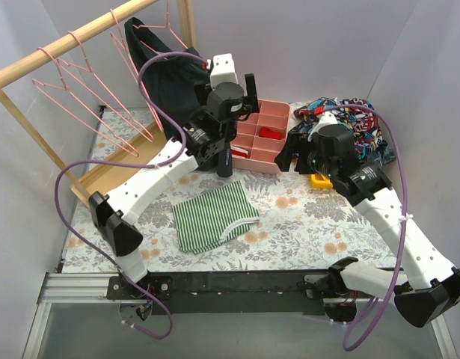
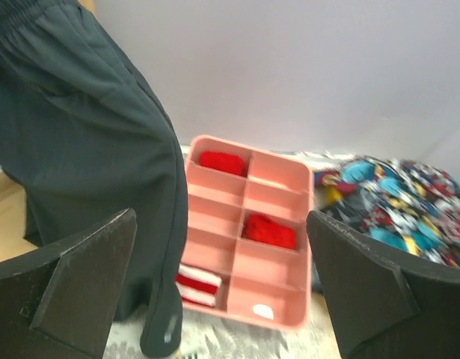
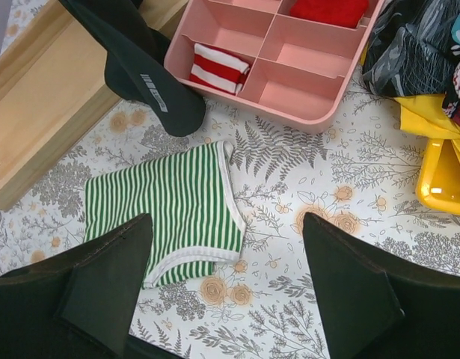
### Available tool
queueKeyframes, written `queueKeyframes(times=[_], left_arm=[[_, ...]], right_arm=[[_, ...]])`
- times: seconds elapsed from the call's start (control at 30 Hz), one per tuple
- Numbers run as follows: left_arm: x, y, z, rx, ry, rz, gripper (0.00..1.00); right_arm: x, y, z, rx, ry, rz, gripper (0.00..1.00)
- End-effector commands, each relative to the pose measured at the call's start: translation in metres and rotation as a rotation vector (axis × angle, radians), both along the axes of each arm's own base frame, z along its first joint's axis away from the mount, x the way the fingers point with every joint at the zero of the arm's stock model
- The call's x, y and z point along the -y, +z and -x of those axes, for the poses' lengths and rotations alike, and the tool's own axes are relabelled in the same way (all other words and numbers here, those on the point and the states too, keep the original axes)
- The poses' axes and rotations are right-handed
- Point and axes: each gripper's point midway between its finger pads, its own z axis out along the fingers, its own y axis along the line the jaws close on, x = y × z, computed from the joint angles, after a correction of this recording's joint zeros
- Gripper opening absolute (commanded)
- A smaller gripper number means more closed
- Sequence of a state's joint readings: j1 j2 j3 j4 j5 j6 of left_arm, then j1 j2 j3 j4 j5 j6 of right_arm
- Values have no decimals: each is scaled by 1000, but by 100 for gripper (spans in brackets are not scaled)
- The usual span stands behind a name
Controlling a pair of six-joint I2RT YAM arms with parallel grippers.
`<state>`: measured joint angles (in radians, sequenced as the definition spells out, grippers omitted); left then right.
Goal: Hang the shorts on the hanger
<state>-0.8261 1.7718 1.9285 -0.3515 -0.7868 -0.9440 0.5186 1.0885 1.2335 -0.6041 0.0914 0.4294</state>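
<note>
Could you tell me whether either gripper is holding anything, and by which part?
Nothing is held. The left gripper and the right gripper are both open and empty; the dark navy shorts hang ungripped beside the left one.

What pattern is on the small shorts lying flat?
The small shorts have green and white stripes; clearest in the right wrist view.

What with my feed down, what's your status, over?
Left claw open, empty. Right claw open, empty. Shorts hang on hanger, hem on table beside tray.
</note>
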Motion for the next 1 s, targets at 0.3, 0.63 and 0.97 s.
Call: queueKeyframes(times=[0.3, 0.63, 0.97], left_arm=[[23, -99, 144, -318, -429, 61, 98], [-8, -200, 208, -404, -528, 162, 98], [-15, -222, 216, -434, -524, 180, 98]], right_arm=[[18, -17, 11, 35, -118, -73, 95], [33, -76, 29, -41, -168, -44, 96], [46, -98, 34, -24, -215, -32, 97]])
